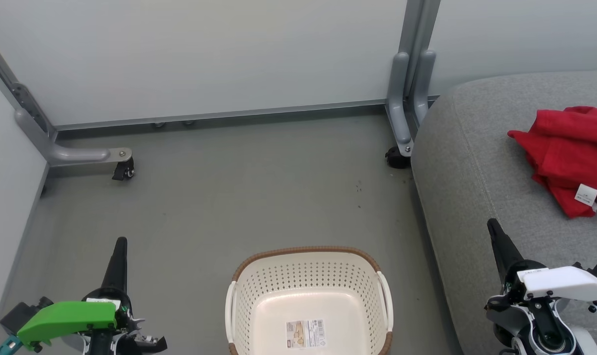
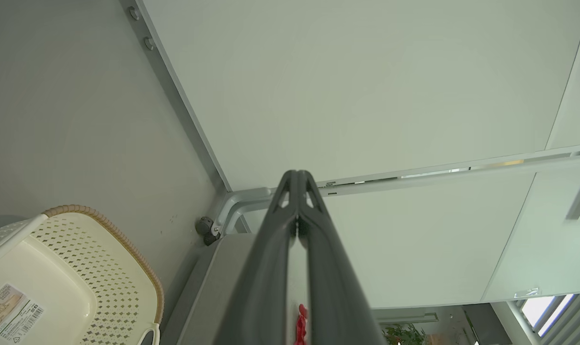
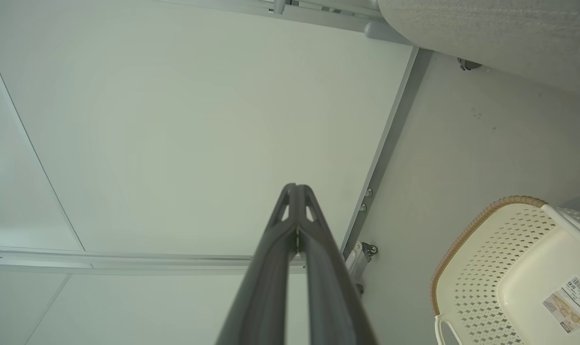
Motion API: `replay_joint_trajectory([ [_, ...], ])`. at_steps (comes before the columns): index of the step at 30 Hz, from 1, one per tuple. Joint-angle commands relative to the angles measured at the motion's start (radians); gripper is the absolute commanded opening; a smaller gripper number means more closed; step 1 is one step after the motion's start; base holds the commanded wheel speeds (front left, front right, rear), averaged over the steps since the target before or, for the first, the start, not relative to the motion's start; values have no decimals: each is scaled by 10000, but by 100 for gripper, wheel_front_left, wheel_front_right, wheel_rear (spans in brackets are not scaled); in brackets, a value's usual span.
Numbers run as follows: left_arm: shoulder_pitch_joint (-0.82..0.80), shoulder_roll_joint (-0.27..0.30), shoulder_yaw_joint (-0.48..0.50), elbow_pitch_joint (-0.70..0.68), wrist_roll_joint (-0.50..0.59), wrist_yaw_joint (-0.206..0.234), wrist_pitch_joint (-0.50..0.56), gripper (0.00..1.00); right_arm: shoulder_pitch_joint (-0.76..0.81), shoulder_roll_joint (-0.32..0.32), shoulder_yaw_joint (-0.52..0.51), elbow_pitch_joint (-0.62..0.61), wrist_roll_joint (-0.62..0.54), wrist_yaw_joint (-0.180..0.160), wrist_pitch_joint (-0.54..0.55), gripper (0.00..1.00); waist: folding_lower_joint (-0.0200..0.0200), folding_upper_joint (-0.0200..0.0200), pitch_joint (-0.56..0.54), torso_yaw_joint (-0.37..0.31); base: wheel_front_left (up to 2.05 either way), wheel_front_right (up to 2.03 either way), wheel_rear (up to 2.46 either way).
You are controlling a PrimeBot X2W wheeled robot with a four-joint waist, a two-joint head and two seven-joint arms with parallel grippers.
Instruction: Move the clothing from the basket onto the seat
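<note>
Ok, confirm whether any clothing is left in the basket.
No, the basket holds nothing but a paper label on its floor, and the red clothing lies on the grey seat.

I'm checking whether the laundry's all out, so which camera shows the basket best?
The head view: the basket sits bottom centre, nearly whole, its inside open to view with just a sticker on the floor. Each wrist view catches a cropped part in a lower corner, seen at a slant.
</note>
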Motion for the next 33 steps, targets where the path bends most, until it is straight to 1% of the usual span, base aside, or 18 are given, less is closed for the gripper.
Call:
replay_joint_trajectory([
  [1,-281,46,87,19,-228,-78,48,0,-216,-14,-53,26,219,5,71,0,0,0,8,2,0,0,0],
  [20,-593,0,397,299,-1487,-194,436,0,-435,44,-296,213,1503,4,444,0,0,0,122,20,0,0,0],
  [33,-575,-52,451,293,-1375,-193,477,0,-413,92,-347,213,1394,4,489,0,0,0,122,20,0,0,0],
])
